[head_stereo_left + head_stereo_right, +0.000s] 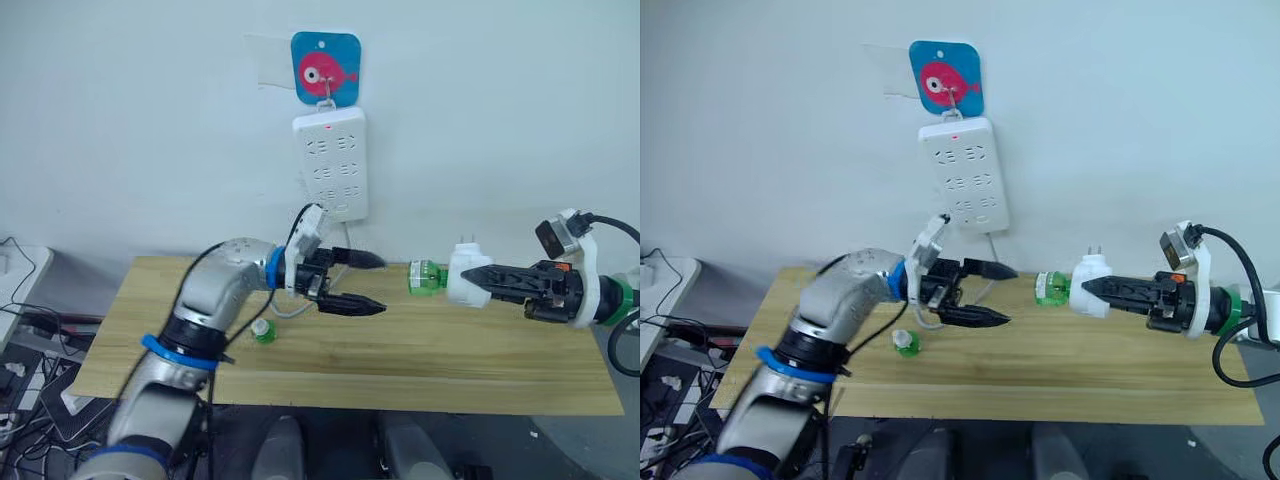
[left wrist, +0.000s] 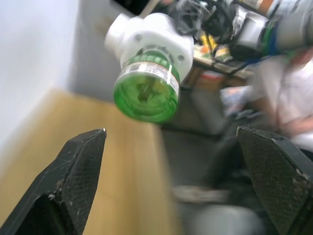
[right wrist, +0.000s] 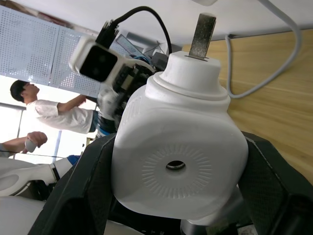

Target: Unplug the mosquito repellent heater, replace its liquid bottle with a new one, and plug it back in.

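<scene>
My right gripper [image 1: 472,279] is shut on the mosquito repellent heater [image 1: 462,262], held above the table at the right with its prongs [image 3: 201,35] pointing up. Its liquid bottle [image 1: 427,278], green and translucent, sticks out of the heater toward the left. My left gripper [image 1: 381,285] hangs open just left of that bottle, a small gap away, and the bottle's base [image 2: 146,93] faces it between the two fingers [image 2: 73,186]. The new one [image 1: 263,330], green with a white cap, lies on the wooden table [image 1: 450,370] under my left forearm.
A long white power strip [image 1: 330,165] hangs on the wall under a blue fish hook, above my left gripper. Its white cable [image 1: 290,310] drops to the table behind my left wrist. A person [image 3: 29,105] shows in the right wrist view's background.
</scene>
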Robot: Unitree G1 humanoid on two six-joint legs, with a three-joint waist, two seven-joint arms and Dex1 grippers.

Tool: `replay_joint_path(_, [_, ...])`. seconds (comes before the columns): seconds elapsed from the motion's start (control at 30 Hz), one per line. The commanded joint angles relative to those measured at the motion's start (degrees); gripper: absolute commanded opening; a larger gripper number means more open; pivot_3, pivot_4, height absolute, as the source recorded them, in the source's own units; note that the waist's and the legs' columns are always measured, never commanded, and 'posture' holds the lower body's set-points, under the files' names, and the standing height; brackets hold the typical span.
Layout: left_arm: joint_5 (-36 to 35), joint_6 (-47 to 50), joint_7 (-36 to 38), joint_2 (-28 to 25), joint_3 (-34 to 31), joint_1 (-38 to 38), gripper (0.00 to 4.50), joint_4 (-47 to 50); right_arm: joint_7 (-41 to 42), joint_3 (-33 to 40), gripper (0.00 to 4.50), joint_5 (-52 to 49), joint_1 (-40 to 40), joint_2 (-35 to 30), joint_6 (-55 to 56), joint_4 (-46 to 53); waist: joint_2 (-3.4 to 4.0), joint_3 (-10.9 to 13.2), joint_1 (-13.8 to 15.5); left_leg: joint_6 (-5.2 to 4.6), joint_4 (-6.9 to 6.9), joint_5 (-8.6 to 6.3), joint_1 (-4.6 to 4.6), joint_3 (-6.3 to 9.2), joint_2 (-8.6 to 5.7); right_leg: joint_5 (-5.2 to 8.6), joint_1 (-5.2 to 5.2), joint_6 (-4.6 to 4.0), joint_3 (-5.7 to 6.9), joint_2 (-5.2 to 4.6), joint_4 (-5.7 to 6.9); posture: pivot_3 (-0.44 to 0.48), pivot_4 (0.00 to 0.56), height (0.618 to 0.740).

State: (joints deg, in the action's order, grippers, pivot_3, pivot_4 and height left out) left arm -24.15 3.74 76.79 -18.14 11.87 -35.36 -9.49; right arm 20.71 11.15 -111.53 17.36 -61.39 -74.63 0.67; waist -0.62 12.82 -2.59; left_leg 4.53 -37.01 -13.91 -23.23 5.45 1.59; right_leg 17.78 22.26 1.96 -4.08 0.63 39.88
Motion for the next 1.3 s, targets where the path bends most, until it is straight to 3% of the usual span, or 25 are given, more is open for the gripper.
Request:
replay_joint_path(0.03, [6.4,-25.5,-0.1,3.2,-1.3,-1.4,4.5,-5.8,0.0,1.9,3.12,-1.5,1.5,0.2,-0.5,0.4,0.01,0.0,0.4,0.0,0.0,0.0,0.0,-0.01,0.0,-0.01,0.0,0.0,-0.01,0.01,-0.01,-0.057,0.179,0.74])
replay_joint_path(0.17, [8.0,-40.1,0.5,6.2,-1.4,-4.3,4.5,-13.4,0.0,1.6,3.12,-1.5,2.4,0.7,-1.0,0.6,0.0,0.0,0.6,-0.02,0.0,-0.01,-0.02,-0.06,-0.02,-0.03,0.0,0.01,-0.05,0.0,-0.02,-0.06,0.181,0.74])
replay_joint_path(0.27, [7.8,-45.5,1.4,7.6,-0.8,-5.6,4.5,-17.1,0.3,1.5,3.12,-1.5,3.0,1.0,-1.3,0.8,0.01,0.0,0.6,-0.02,0.01,-0.01,-0.03,-0.04,-0.02,-0.03,0.0,0.02,-0.04,0.0,-0.02,-0.065,0.182,0.74])
replay_joint_path(0.7, [8.4,-54.8,0.6,10.1,1.1,-7.8,4.5,-23.4,0.2,0.8,3.12,-1.5,3.9,2.4,-1.2,2.1,0.01,0.0,0.1,-0.03,0.0,-0.01,-0.02,0.01,-0.02,-0.03,0.0,0.01,-0.01,0.02,0.03,-0.076,0.183,0.74])
replay_joint_path(0.8, [7.7,-54.5,0.8,10.1,1.4,-7.7,3.93,-23.2,0.3,0.8,3.12,-1.5,4.0,2.5,-1.2,2.1,0.01,0.0,-0.1,-0.03,0.0,-0.01,-0.02,0.02,-0.02,-0.03,0.0,0.01,-0.01,0.02,0.03,-0.076,0.183,0.74])
replay_joint_path(1.0, [6.7,-54.9,0.4,10.4,1.6,-8.0,2.27,-22.0,0.0,0.5,3.12,-1.5,4.0,2.6,-1.2,2.0,0.01,0.0,-0.5,-0.03,0.0,-0.01,-0.02,0.04,-0.02,-0.03,0.0,0.01,0.01,0.02,0.04,-0.075,0.183,0.74])
replay_joint_path(1.17, [6.5,-54.4,0.1,10.4,1.6,-7.9,2.27,-21.4,-0.2,0.3,3.12,-1.5,3.8,2.6,-1.2,1.8,0.01,0.0,-0.6,-0.03,0.0,-0.01,-0.02,0.04,-0.02,-0.03,0.0,0.02,0.01,0.02,0.04,-0.072,0.183,0.74])
replay_joint_path(1.27, [6.2,-50.9,0.0,10.2,1.9,-7.3,2.27,-19.9,-0.2,0.3,3.12,-1.5,3.9,2.6,-1.1,1.8,0.01,0.0,-0.7,-0.03,0.0,-0.01,-0.02,0.04,-0.02,-0.03,0.0,0.02,0.01,0.03,0.04,-0.072,0.183,0.74])
replay_joint_path(1.3, [5.3,-45.6,0.4,9.7,2.6,-6.5,2.27,-17.9,-0.2,0.2,3.12,-1.5,3.8,2.6,-1.2,1.9,0.01,0.0,-0.7,-0.03,0.0,-0.01,-0.02,0.05,-0.02,-0.03,0.0,0.02,0.01,0.03,0.04,-0.073,0.185,0.74])
